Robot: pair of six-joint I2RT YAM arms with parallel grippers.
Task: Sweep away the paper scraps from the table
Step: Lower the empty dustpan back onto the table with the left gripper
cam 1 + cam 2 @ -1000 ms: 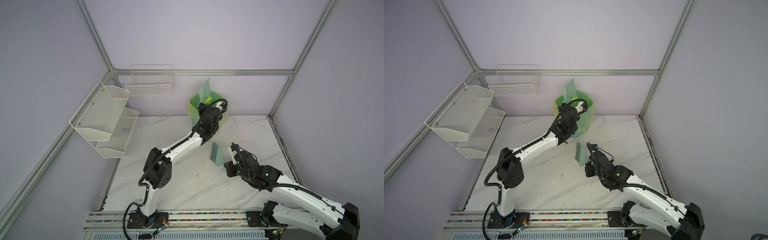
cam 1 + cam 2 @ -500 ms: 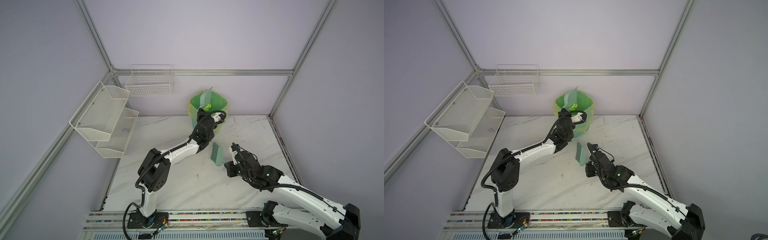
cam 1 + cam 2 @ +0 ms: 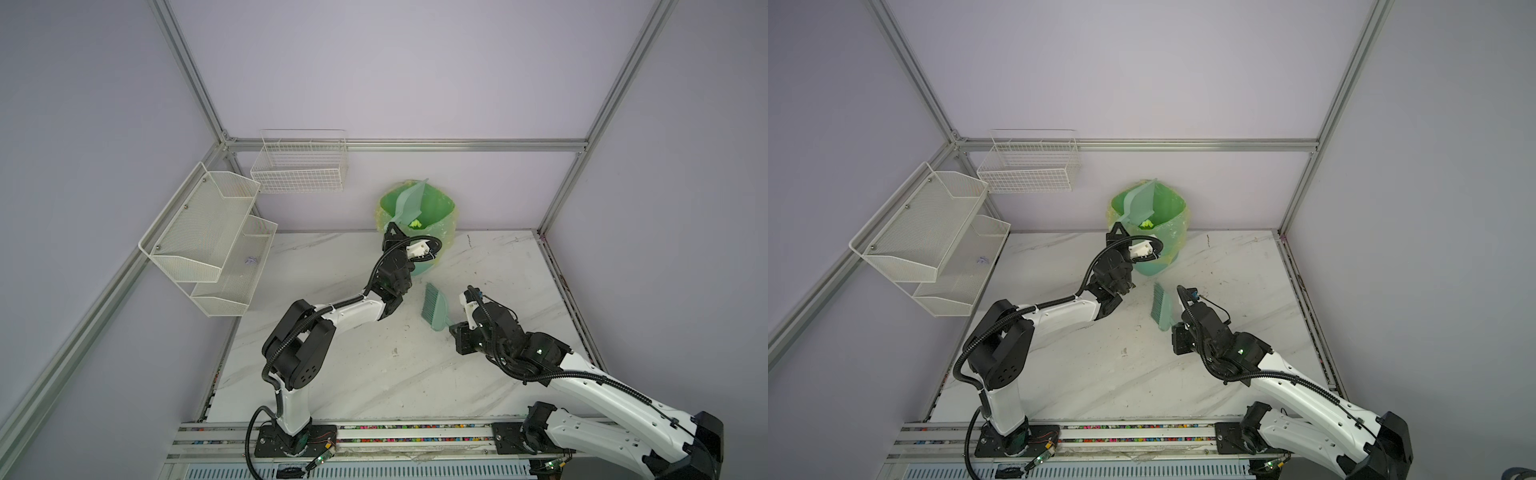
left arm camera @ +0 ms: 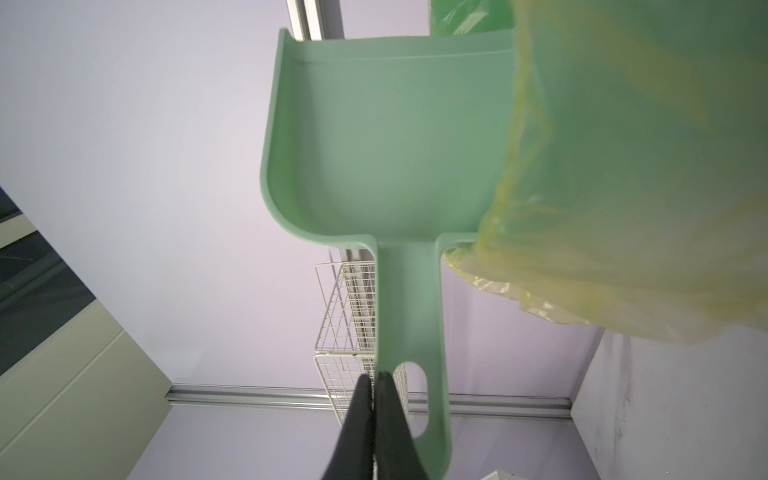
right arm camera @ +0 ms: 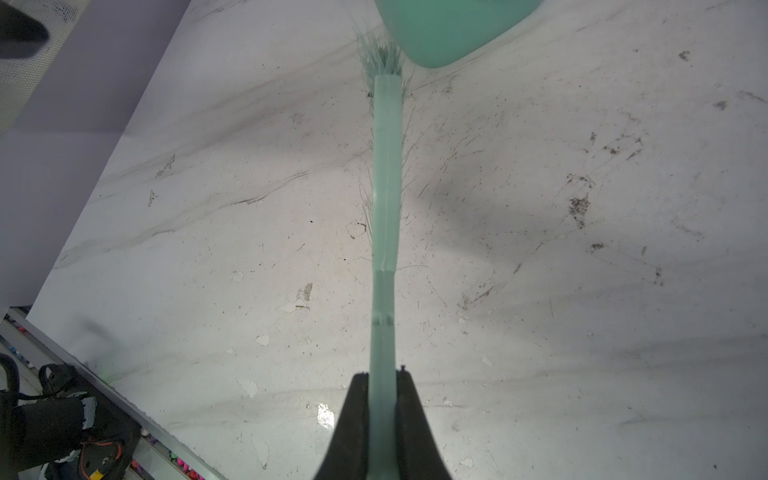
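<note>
- Over the table [image 3: 374,374], right end effector [image 5: 382,378] clamps the brush [image 5: 386,187] handle.
- Farther back, left end effector [image 4: 375,380] pinches the dustpan [image 4: 374,145] handle, pan tilted over the bin [image 3: 440,208].
- Inside the bin lie yellow-green paper scraps [image 3: 415,225].

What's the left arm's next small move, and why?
Probably lift the dustpan clear of the bin and bring it down to the table. The left gripper is shut on its handle, the pan looks empty in the left wrist view, and yellow-green paper scraps lie in the bin.

Open table [image 3: 374,374] near front; bin [image 3: 441,208] at far edge.
</note>
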